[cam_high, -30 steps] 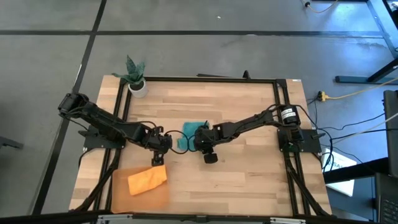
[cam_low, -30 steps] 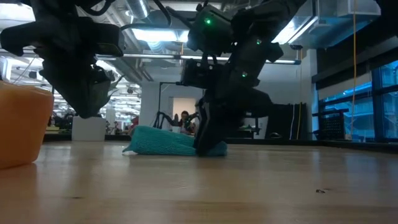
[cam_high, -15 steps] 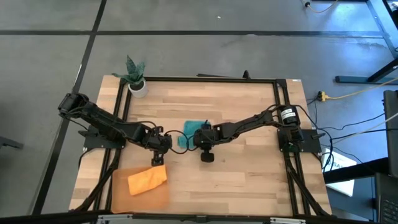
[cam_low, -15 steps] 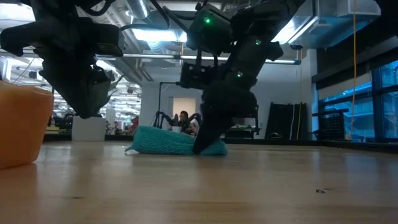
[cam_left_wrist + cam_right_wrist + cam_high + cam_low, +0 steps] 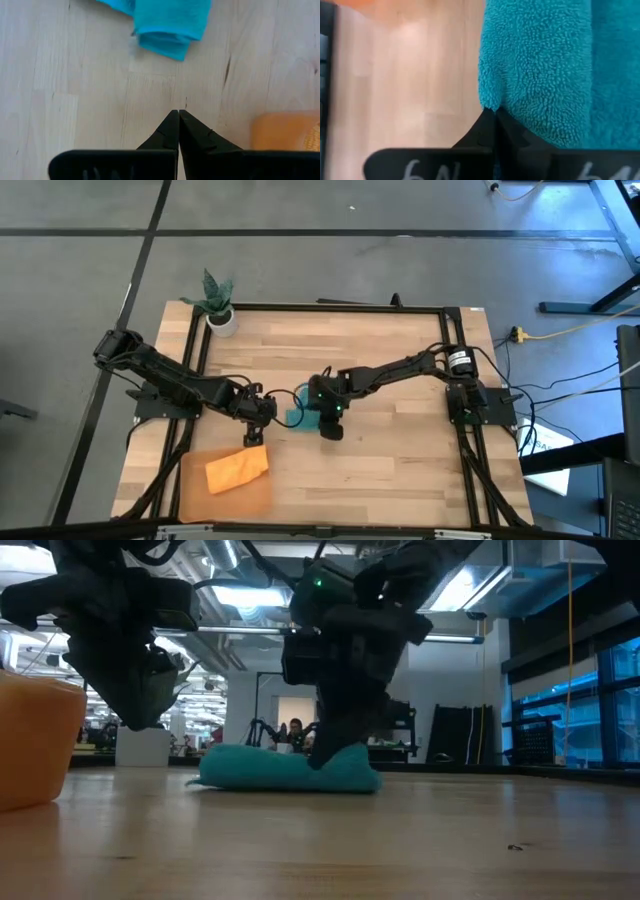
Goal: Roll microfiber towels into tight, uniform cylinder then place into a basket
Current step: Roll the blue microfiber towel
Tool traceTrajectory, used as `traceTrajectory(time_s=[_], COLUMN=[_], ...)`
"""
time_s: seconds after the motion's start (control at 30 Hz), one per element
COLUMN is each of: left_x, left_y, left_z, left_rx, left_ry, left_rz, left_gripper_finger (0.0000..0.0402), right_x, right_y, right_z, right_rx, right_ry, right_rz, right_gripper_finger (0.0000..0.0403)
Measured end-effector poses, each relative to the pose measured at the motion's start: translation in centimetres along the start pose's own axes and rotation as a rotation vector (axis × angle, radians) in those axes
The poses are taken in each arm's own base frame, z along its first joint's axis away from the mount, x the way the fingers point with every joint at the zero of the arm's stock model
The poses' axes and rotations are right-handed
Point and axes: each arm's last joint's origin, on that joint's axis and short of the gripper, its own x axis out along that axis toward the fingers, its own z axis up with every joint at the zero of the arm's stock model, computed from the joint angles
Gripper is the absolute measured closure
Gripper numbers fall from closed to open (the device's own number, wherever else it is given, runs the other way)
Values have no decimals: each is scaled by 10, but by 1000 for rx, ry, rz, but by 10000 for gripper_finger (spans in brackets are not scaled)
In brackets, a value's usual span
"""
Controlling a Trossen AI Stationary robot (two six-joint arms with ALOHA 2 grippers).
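- Right gripper point(image 5: 492, 116) fingers pinched together on the edge of the teal towel point(image 5: 540, 70), mid-table.
- Left gripper point(image 5: 178, 116) closed, empty, just beside the towel.
- Orange towel point(image 5: 237, 470) lies in the basket point(image 5: 190, 480), front-left corner.
- Plant pot point(image 5: 221, 319) at the back-left corner, well apart.

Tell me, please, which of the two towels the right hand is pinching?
The teal towel at the table's middle, pinched by the right hand; the orange towel lies in the basket.
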Motion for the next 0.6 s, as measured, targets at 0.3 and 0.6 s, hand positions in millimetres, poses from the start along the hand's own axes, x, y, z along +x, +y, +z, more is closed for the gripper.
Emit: traceTrajectory(time_s=[0.3,0.6], left_x=[0,0], left_y=[0,0], left_z=[0,0], left_rx=[0,7], left_ry=[0,0], left_rz=[0,0], left_gripper_finger=[401,401], right_x=[-15,-34], right_y=[-24,-50], right_z=[6,10], right_rx=[153,323], right_ry=[16,35], right_rz=[243,457], right_gripper_finger=[401,402])
